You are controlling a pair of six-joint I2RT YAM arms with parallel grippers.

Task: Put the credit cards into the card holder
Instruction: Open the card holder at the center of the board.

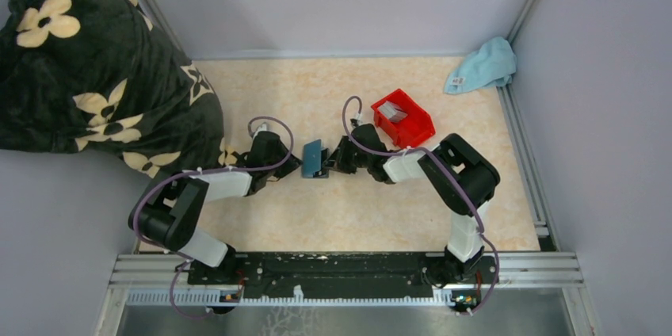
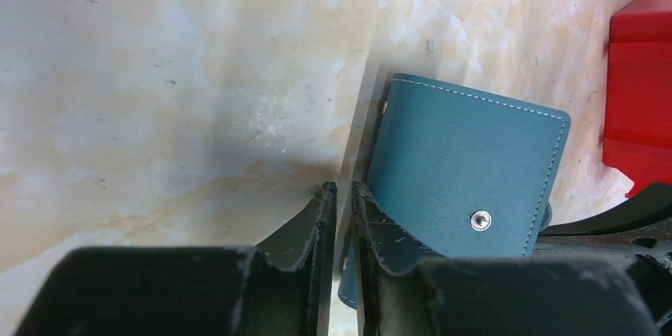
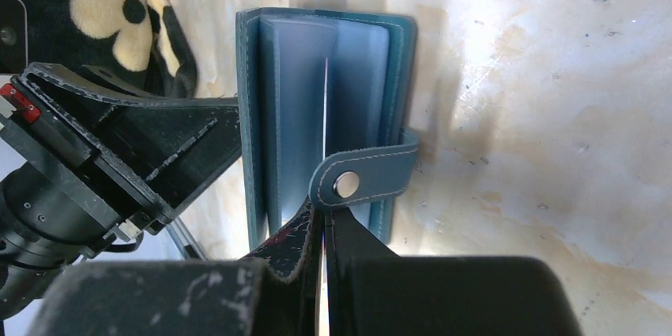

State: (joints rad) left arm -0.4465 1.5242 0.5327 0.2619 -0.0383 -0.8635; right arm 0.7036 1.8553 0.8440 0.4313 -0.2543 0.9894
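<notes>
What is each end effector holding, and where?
Left end effector: card holder, by one cover's edge. Right end effector: a credit card, by its near end.

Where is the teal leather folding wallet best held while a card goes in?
By one outer cover, pinched from the left, as the left gripper does. The teal folding wallet stands on edge, its sleeves fanned open toward the right gripper, which seems to hold a thin card edge-on; that hold leaves the sleeves clear.

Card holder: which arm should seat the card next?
Right, probably. The right gripper is shut on a credit card, edge-on between the sleeves of the card holder. The left gripper pinches one cover, bracing it open.
</notes>
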